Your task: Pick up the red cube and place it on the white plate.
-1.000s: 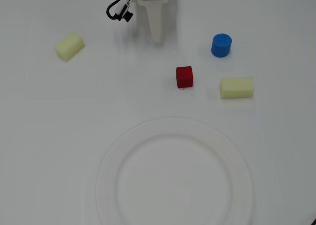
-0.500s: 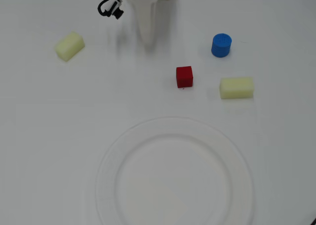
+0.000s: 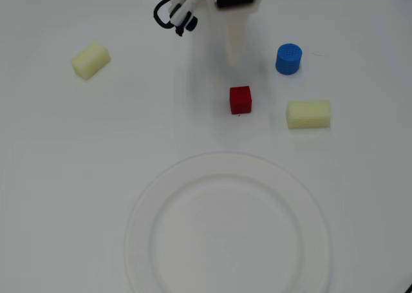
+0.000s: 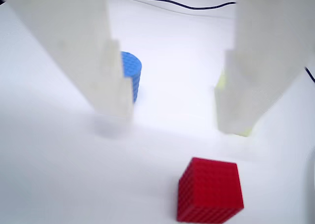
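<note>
The gripper (image 4: 172,111) hangs over the far part of the table (image 3: 58,170), its two white fingers (image 4: 110,81) spread apart with nothing between them, tips pointing down toward bare surface just short of the red cube (image 3: 240,100). In the wrist view the cube sits below the open gap, apart from both fingers. In the overhead view it stands alone in clear white space, with the blue cylinder (image 3: 288,58) near on its upper right and a pale yellow-green block (image 3: 308,114) near on its right. A second pale block (image 3: 90,60) lies well apart toward the left edge. The white plate (image 3: 145,203) fills the near edge, empty, with open table between its rim and the cube.
</note>
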Controlling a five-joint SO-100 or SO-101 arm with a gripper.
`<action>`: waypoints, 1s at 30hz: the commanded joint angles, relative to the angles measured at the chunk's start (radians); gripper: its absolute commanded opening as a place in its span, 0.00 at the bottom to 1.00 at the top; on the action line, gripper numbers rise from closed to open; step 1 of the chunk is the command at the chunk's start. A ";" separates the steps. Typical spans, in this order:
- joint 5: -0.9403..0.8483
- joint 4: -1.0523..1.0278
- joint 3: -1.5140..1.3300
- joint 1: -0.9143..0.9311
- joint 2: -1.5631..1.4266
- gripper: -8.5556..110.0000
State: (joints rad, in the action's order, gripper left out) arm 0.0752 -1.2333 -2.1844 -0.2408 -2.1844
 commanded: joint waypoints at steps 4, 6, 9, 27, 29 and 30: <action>-0.009 0.074 0.023 -0.048 0.052 0.29; -0.015 0.110 0.028 -0.035 0.106 0.29; -0.015 0.161 0.028 -0.021 0.178 0.29; -0.121 0.327 0.003 0.044 0.333 0.09; -0.121 0.330 0.003 0.044 0.321 0.07; -0.123 0.330 0.002 0.043 0.310 0.07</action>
State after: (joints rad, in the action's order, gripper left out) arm -0.0414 -0.9143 -2.1875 -0.1963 -1.8454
